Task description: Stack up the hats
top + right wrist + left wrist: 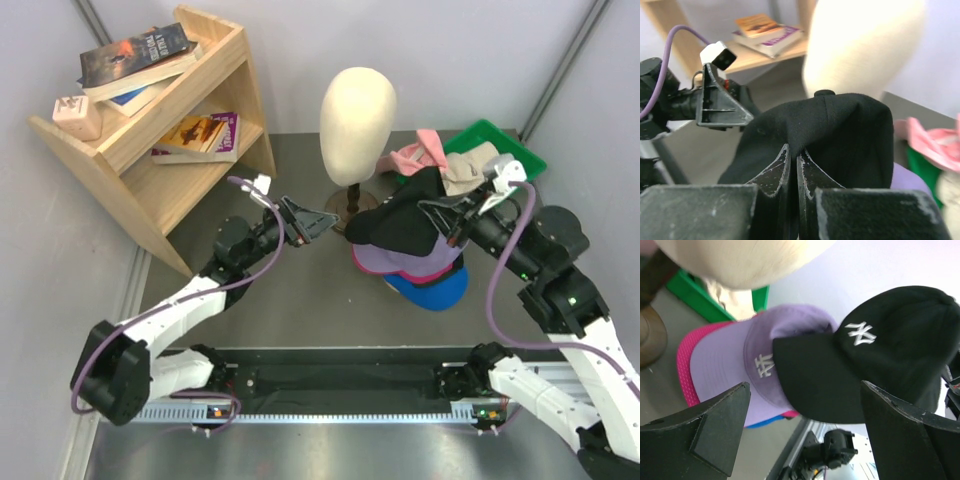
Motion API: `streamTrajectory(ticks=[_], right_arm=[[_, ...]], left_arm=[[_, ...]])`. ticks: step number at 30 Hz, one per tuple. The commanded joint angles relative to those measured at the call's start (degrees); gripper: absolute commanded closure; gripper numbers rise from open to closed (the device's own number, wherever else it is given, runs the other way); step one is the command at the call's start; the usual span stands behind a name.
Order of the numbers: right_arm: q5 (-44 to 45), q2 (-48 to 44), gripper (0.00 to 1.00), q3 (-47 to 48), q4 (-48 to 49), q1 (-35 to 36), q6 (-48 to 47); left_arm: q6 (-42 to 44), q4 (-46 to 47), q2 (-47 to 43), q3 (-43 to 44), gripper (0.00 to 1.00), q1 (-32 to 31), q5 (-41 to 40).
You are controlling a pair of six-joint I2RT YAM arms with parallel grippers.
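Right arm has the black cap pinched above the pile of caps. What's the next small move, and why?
Probably move the left gripper onto the brim and close it, so the black fabric baseball cap with the white logo is held by both grippers over the lavender fabric cap. It hangs pinched by its crown over that cap; the open left gripper sits beside its brim.

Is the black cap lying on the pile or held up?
Held: the right gripper is pinched shut on the black cap, over the lavender cap.

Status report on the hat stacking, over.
Right gripper shut on black cap, over lavender cap. Left gripper open, empty, near the brim. Mannequin head close behind.
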Motion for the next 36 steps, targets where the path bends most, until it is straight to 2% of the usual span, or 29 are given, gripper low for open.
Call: streamTrajectory(ticks=[1, 9, 13, 16, 26, 29, 34, 36], right_arm=[[11.1, -5.1, 1.00, -1.0, -5.7, 0.6, -4.4], [15.5, -6.4, 1.00, -4.7, -6.6, 0.5, -4.0], [15.8, -6.4, 1.00, -5.3, -6.6, 0.5, -3.9], [16.0, -6.8, 1.00, -5.3, -7.0, 0.5, -3.8], [18.1, -8.9, 1.00, -5.4, -8.7, 0.5, -3.3], [18.5, -9.2, 1.00, -5.4, -8.8, 0.5, -3.2], [19.4, -9.3, 1.00, -5.0, -9.3, 0.5, -2.6], [20.2, -9.3, 1.00, -4.6, -9.7, 0.5, -2.7]], left_arm=[[-4.2, 11.5, 4.5, 0.3, 0.09, -1.8, 5.8], [-4.7, 13.4, 10.1, 3.3, 0.12, -7.2, 5.8], [-5.6, 15.0, 11.8, 4.0, 0.13, -7.4, 5.9], [-7.5, 19.5, 13.2, 3.8, 0.17, -7.5, 5.6], [-9.7, 23.3, 17.9, 5.5, 0.26, -8.2, 6.0], [-10.1, 25.1, 18.9, 6.0, 0.34, -9.1, 5.9], [-10.3, 25.9, 19.3, 6.6, 0.65, -9.6, 5.4], [-10.2, 26.4, 19.3, 6.2, 0.74, -9.6, 5.1]])
